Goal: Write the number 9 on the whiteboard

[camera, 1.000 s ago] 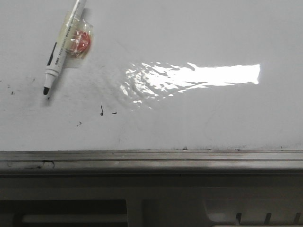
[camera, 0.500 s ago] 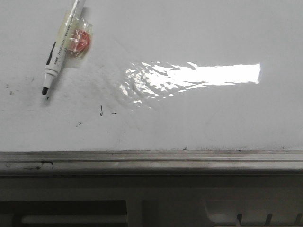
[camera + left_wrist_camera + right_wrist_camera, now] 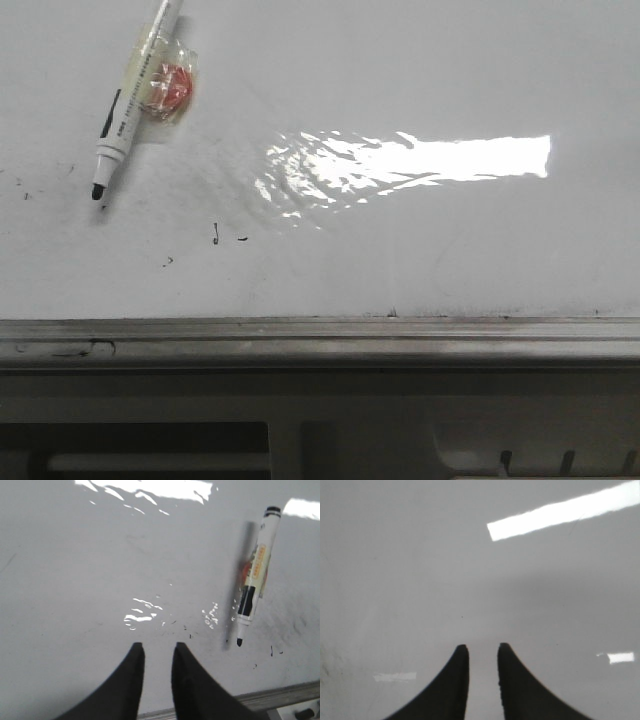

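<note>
From the front, neither arm shows. The whiteboard (image 3: 420,250) fills most of the frame, with a bright strip of glare right of centre. A marker (image 3: 133,100) lies uncapped at about ten o'clock, its dark tip pointing toward seven o'clock, and a clear wrapping with a red-orange patch (image 3: 168,88) clings to its barrel. Toward nine o'clock from the frame's centre sits a tiny hooked stroke (image 3: 215,234) with a short dash beside it (too small to read as the number 9; no full figure can be made out). A few ink specks lie near the board's left edge.

The left wrist view adds the left gripper (image 3: 157,647), its two dark fingers a narrow gap apart and holding nothing, above bare board, with the marker (image 3: 255,577) well apart from it and the same small stroke (image 3: 271,651) near the marker's tip.

The right wrist view shows the right gripper (image 3: 483,648), likewise slightly parted and empty, over unmarked glossy board (image 3: 420,580).

A grey metal rail (image 3: 320,340) runs along the board's near edge, with pale grey housing below it.
</note>
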Tool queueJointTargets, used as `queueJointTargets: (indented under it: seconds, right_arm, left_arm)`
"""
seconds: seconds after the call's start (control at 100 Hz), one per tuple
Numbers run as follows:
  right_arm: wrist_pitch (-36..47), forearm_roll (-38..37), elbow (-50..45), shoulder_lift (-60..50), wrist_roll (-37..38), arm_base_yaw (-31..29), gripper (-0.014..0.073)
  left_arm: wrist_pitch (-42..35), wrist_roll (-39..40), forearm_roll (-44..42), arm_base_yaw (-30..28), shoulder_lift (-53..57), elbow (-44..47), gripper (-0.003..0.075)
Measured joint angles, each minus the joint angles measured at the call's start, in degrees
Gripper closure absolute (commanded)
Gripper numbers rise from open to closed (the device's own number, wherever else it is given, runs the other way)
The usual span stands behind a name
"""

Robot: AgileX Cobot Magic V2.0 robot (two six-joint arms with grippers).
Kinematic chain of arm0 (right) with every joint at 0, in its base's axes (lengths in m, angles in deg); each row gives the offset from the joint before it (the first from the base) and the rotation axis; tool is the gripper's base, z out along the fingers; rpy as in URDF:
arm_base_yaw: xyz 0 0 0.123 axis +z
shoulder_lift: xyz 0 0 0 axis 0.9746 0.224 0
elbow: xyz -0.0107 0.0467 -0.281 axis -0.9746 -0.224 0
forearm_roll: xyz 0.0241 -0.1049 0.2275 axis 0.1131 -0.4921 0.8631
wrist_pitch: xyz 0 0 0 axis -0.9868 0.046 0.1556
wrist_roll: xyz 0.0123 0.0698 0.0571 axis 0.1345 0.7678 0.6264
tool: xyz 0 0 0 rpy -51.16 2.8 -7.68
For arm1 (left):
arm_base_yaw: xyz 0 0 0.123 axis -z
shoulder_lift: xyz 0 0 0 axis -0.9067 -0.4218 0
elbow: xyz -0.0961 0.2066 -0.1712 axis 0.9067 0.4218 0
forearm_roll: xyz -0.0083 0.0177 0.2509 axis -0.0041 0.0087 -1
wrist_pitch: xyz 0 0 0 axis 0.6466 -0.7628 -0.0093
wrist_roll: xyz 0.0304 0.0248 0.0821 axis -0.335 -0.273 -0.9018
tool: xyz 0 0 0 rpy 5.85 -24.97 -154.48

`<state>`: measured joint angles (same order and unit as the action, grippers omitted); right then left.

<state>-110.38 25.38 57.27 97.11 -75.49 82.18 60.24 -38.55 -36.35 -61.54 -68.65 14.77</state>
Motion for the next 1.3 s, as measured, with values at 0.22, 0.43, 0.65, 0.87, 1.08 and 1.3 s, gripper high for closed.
queueJointTargets:
  seconds: [0.22,0.43,0.65,0.87,1.08,1.3]
  right_arm:
    - [-1.08,-0.09,0.41,3.26,-0.26,0.00,0.0190]
    - [-1.08,-0.09,0.56,4.43,-0.38,0.00,0.0190]
    - [-1.08,-0.09,0.66,4.56,-0.38,0.00,0.0190]
    - [-1.08,-0.09,0.66,4.56,-0.38,0.00,0.0190]
    - [-1.08,-0.09,0.66,4.56,-0.67,0.00,0.0190]
    - [-3.08,9.80,2.63,4.65,-14.52,0.00,0.0190]
  left_arm:
    - [0.51,-12.68,8.18,8.19,-11.59,-5.88,0.0317]
    - [-7.39,-14.99,13.20,20.11,-24.57,-7.39,0.0318]
    - [-18.51,-15.12,17.08,28.72,-35.17,-8.92,0.0319]
    - [-22.00,-15.12,18.47,30.61,-40.80,-11.71,0.0339]
    - [-21.76,-15.12,19.19,30.83,-43.39,-12.32,0.0660]
    - [-16.33,-15.77,19.21,30.83,-44.15,-12.32,0.0738]
